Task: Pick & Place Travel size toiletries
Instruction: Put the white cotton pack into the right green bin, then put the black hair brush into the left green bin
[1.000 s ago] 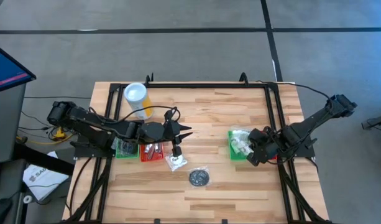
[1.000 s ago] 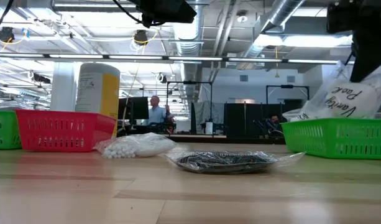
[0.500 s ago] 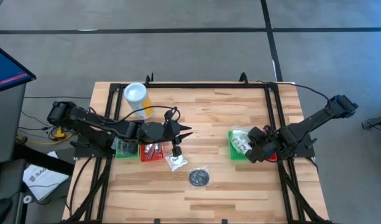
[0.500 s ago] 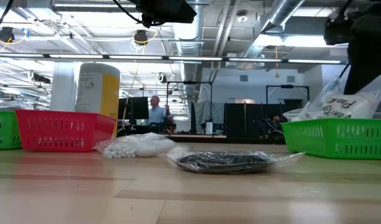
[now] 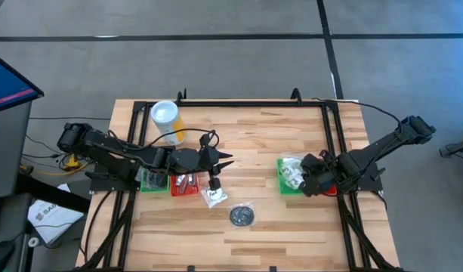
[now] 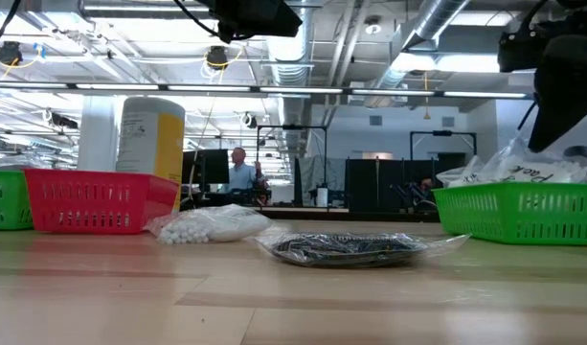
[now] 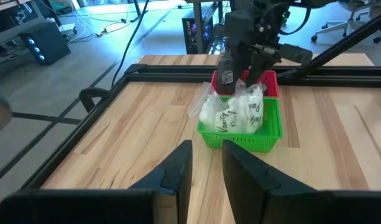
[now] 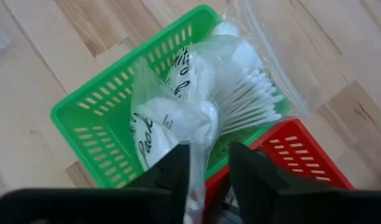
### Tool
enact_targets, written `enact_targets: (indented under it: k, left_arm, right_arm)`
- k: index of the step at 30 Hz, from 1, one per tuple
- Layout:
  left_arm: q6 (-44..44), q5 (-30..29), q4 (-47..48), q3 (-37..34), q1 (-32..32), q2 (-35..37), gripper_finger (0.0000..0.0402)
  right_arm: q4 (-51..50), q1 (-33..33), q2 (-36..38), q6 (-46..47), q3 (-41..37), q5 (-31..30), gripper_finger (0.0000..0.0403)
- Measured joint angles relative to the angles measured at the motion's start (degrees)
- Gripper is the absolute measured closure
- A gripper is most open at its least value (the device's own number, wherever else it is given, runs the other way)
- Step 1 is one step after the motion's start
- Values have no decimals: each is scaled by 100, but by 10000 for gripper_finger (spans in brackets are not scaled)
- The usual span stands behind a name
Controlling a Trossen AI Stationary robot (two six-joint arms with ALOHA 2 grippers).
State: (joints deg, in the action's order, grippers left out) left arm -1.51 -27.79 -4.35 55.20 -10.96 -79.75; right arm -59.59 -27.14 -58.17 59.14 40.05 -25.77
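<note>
**Bag dropped in the right green basket; two packs wait nearer the left arm**

High view: the right tool [image 5: 305,183] hangs over the right green basket [image 5: 284,187], which holds a clear bag of toiletries [image 5: 292,171]; the left tool [image 5: 225,161] sits mid-counter [image 5: 291,227], with a white sachet pack [image 5: 214,196] just near of it and a round black pack [image 5: 242,216] nearer still and to the right; the left arm is plainly the closer one to both.

Low view: the white pack [image 6: 212,223] and the flat black pack [image 6: 346,248] lie on the bare counter, long axes left to right, between the red basket [image 6: 92,201] and the green one.

Left wrist view: the left tool's fingers [image 7: 178,169] stand slightly apart, gripping nothing.

Right wrist view: the right tool's fingers [image 8: 174,171] are parted either side of the bag's neck; whether they touch it I cannot tell.
</note>
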Motion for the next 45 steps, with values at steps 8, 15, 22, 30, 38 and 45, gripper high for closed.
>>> enact_targets:
  k: [8,15,22,30,38,45]
  left_arm:
    - [-172,281,352,-1,0,0,323]
    - [-376,905,350,-331,0,5,323]
    - [-670,1287,345,-648,0,4,323]
    - [-843,1832,349,-807,0,2,323]
    - [-1111,1994,342,-809,-40,0,323]
    - [-1123,2028,295,-810,-263,-85,323]
  right_arm:
    - [19,5,22,-242,82,-34,205]
    - [11,2,24,-448,368,-659,178]
    - [274,2,22,-613,413,-741,177]
    - [1170,2,22,-1362,414,-748,177]
    - [2400,0,-98,-2257,424,-688,177]
    - [3210,0,-604,-2910,424,-366,177]
